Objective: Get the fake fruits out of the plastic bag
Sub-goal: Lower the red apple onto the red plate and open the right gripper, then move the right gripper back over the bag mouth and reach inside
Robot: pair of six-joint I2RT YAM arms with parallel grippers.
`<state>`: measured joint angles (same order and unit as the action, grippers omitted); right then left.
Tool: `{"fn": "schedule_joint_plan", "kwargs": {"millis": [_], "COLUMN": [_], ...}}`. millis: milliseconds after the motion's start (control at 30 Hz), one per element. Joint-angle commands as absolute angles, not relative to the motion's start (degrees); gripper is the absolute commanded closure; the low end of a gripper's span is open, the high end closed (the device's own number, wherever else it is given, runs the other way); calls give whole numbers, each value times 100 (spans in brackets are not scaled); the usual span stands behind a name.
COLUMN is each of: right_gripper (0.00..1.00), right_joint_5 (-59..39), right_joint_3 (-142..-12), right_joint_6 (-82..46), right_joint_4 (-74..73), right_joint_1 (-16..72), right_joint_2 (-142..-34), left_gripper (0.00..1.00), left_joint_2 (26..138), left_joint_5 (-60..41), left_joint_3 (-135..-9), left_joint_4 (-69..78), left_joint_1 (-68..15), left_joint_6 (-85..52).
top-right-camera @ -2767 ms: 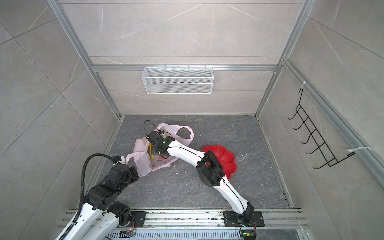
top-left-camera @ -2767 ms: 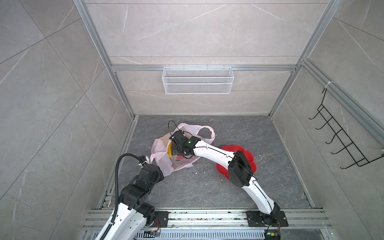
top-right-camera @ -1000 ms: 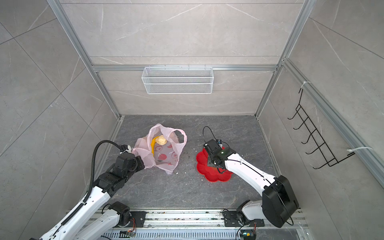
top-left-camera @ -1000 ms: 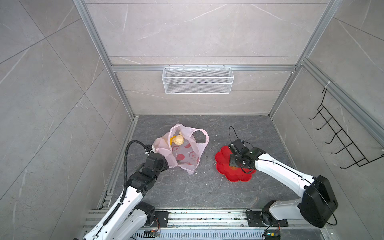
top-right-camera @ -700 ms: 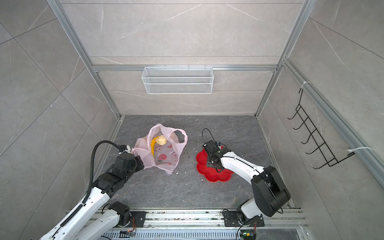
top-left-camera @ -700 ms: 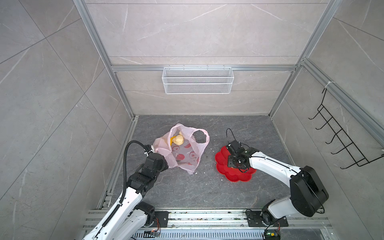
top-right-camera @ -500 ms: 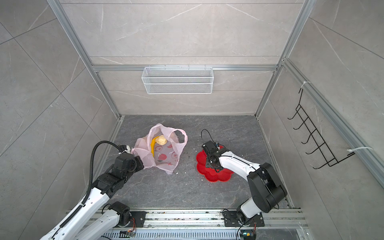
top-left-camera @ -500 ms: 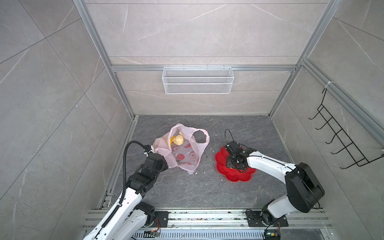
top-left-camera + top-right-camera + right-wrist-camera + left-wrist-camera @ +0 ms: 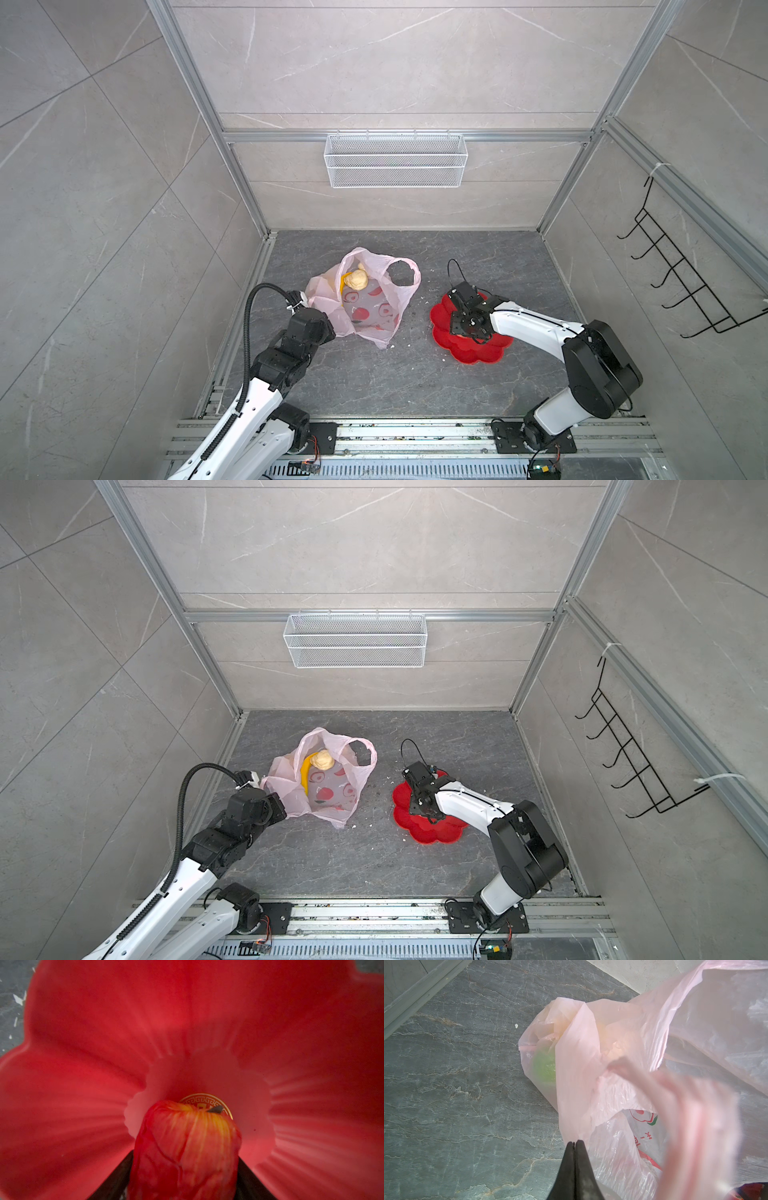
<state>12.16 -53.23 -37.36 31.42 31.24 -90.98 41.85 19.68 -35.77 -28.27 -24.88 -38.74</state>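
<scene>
Small red-and-yellow fake fruit point(image 9: 185, 1147) sits stem end forward between the dark jaws of the right gripper point(image 9: 471, 330). Both jaws lie flush on its sides, so it reads as gripped, low over the middle of the red flower-shaped plastic dish point(image 9: 465, 353), just above a gold round emblem point(image 9: 205, 1101). The top views hide it under the gripper. The other fake fruits are in the thin translucent pale-pink plastic bag point(image 9: 374, 316) on the grey stone floor point(image 9: 415, 382), well apart from the dish on the left arm's side. A beige lumpy piece point(image 9: 356, 279) lies at the far end of the open mouth, with the long yellow banana point(image 9: 305, 777) touching it, long axis running from there back toward the robot. A bumpy green ball point(image 9: 545, 1066) shows through the film at the bag's edge. The left gripper point(image 9: 574, 1144) has its jaws pressed fully together at the bag's near rim, apparently pinching the film and holding the mouth up. Judgement: drop-off in hand, most pieces not yet out. The left arm is nearer the bag but busy, so the right arm must cross over and close across the banana's length.
</scene>
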Motion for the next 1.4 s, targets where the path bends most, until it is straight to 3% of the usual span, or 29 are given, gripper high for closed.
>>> {"fn": "schedule_joint_plan", "kwargs": {"millis": [0,200,633,900,1100,1367], "right_gripper": [30,25,23,26,29,29], "right_joint_5": [1187,1187,1024,1892,2024,1199], "right_joint_3": [-5362,-5416,-5627,-6685,-7952,-9557], "right_joint_6": [-3687,-3672,-3577,-3438,-3249,-3114], "right_joint_4": [3270,3379,4136,4849,4512,3781], "right_joint_1": [3102,3103,3230,4466,5378,5924], "right_joint_2": [-9204,-9030,-7671,-7188,-7799,-9759], "left_gripper": [100,100,100,100,100,100], "left_joint_2": [4100,4002,3967,4033,3849,3500], "left_joint_5": [2118,2129,2118,2136,2158,2224], "left_joint_3": [-3700,-3686,-3733,-3775,-3734,-3586], "left_joint_4": [-2873,-2938,-3022,-3209,-3431,-3889], "left_joint_1": [-2511,-2509,-2505,-2506,-2505,-2506], "left_joint_6": [-3824,-3835,-3808,-3783,-3775,-3972]}}
